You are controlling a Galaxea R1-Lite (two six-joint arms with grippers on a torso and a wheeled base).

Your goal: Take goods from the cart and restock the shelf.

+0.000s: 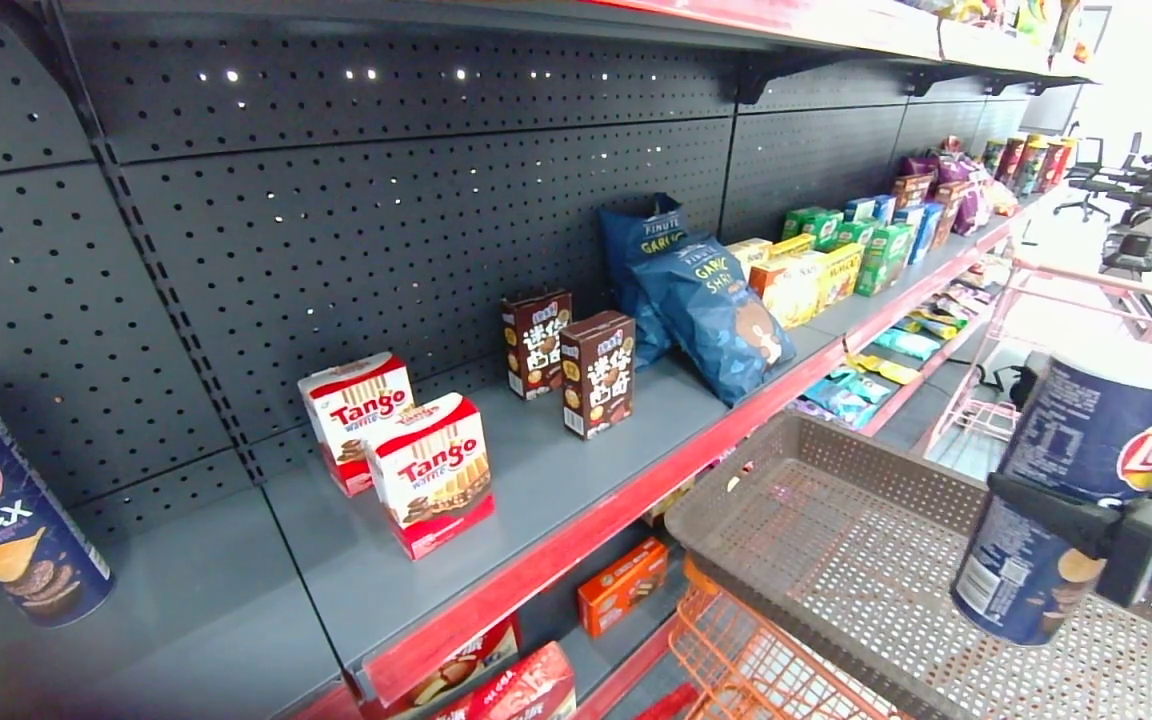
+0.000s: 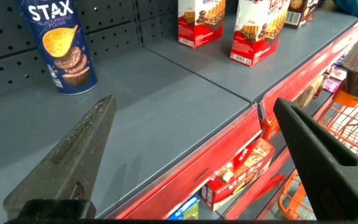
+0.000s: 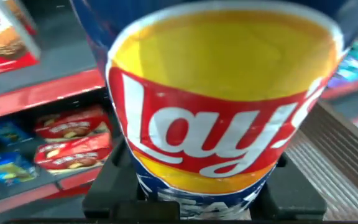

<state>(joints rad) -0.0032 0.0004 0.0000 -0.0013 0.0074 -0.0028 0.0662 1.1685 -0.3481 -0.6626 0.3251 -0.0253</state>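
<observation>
You had the right end effector (image 1: 1071, 505) pinching the chip can (image 1: 1096, 430) at four o'clock above the cart basket (image 1: 816, 520); a swing shelfward could have pivoted it loose. The left end effector (image 2: 194, 124) hung spread, empty.

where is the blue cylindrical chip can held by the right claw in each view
head view: blue cylindrical chip can at lower right, in the right claw, above the brown perforated plastic basket.
left wrist view: not in it; a second blue can stands on the shelf there.
right wrist view: same can, centre, close up.
shared landmark: red front edge of the grey metal shelf.
</observation>
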